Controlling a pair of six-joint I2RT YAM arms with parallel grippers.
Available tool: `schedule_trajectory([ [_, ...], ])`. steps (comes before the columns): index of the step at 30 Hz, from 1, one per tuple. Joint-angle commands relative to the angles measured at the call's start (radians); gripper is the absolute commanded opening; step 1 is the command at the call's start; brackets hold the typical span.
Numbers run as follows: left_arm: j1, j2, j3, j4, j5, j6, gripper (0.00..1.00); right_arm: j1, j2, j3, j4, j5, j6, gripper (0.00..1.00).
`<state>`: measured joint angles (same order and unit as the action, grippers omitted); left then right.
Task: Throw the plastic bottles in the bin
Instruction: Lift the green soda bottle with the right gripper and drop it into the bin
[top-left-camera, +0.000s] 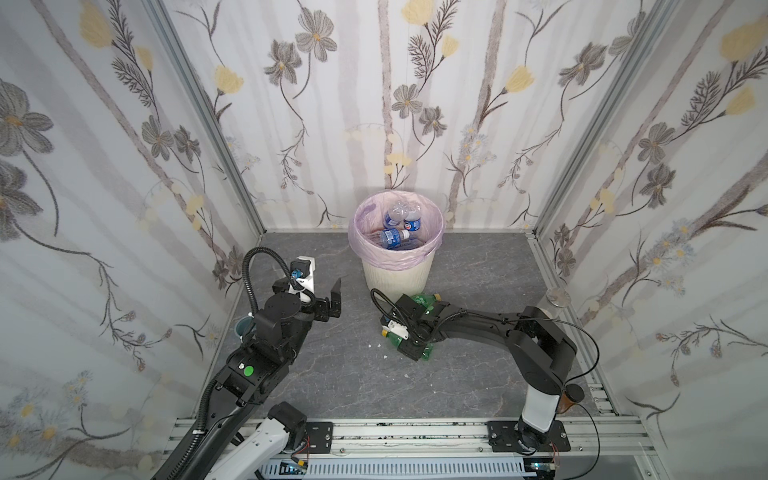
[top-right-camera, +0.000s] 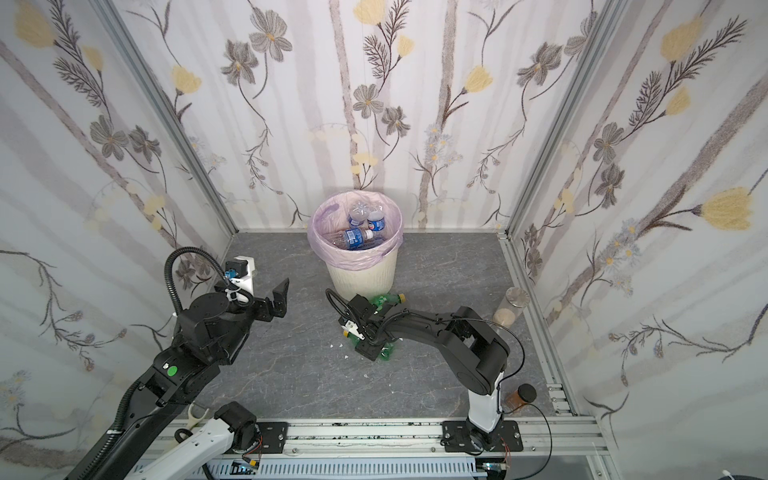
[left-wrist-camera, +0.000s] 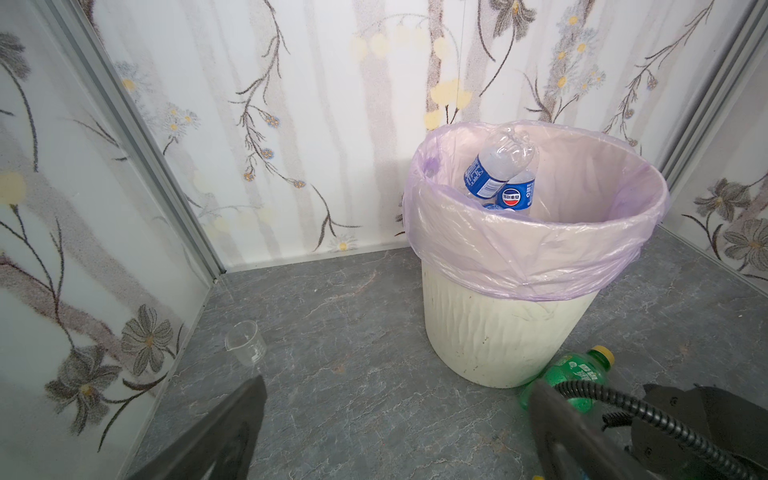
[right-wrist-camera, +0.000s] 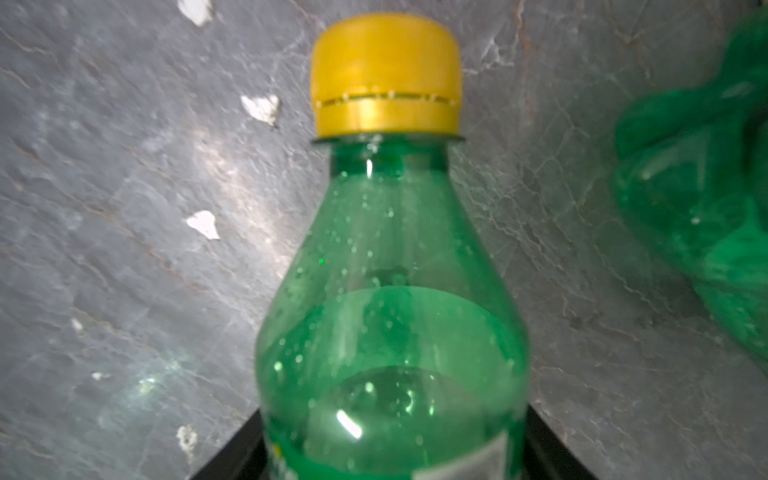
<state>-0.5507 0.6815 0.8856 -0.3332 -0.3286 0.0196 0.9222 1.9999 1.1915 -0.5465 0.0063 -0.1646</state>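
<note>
Bottles with blue labels (top-left-camera: 390, 237) lie already inside the bin (top-left-camera: 395, 278), which stands at the middle of the far edge of the grey worktop (top-left-camera: 332, 374). Its pink bag (left-wrist-camera: 540, 257) is folded over the rim, so the mouth is held wide for dropping.

Two green ones outside it I can name with certainty. One green bottle (right-wrist-camera: 390, 291) lies on its side near the centre of the worktop, just in front of the bin. The right gripper (right-wrist-camera: 392, 415) has it between its fingers: the two black fingers sit against both sides of the body, below the shoulder, with the yellow cap (right-wrist-camera: 386, 75) pointing away from the wrist. I read this as a grip across the widest part (the neck would be too thin and would let the bottle swing). How firmly the pads press I cannot tell, and the bottle seems to rest on the worktop, not yet lifted.

A second green bottle (left-wrist-camera: 573, 374) lies against the foot of the bin, on its near side, close to the right arm.

The left gripper (top-left-camera: 334, 297) hangs above the worktop to the left of the bin, fingers spread wide and empty. I judge it is parked there to leave the way to the bin free. The next step should be a lift straight up before going over the rim.
</note>
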Motion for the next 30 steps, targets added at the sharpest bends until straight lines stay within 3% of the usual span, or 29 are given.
schedule_trajectory([
  [1, 0.002, -0.013, -0.013, 0.017, -0.014, 0.001, 1.00, 0.008, -0.046, -0.007, 0.075, -0.026, 0.050, 0.61],
  [10, 0.006, -0.009, -0.011, 0.018, -0.039, 0.009, 1.00, 0.027, -0.306, -0.081, 0.209, -0.074, 0.139, 0.57],
  [18, 0.008, 0.010, 0.020, 0.020, -0.024, 0.018, 1.00, 0.025, -0.734, -0.191, 0.409, 0.124, 0.243, 0.53],
  [25, 0.008, 0.011, 0.027, 0.019, 0.080, 0.024, 1.00, 0.004, -0.922, -0.199, 0.490, 0.214, 0.254, 0.52],
  [30, 0.008, -0.024, 0.037, 0.020, 0.187, 0.048, 1.00, 0.003, -1.063, -0.315, 0.704, 0.225, 0.270, 0.53],
])
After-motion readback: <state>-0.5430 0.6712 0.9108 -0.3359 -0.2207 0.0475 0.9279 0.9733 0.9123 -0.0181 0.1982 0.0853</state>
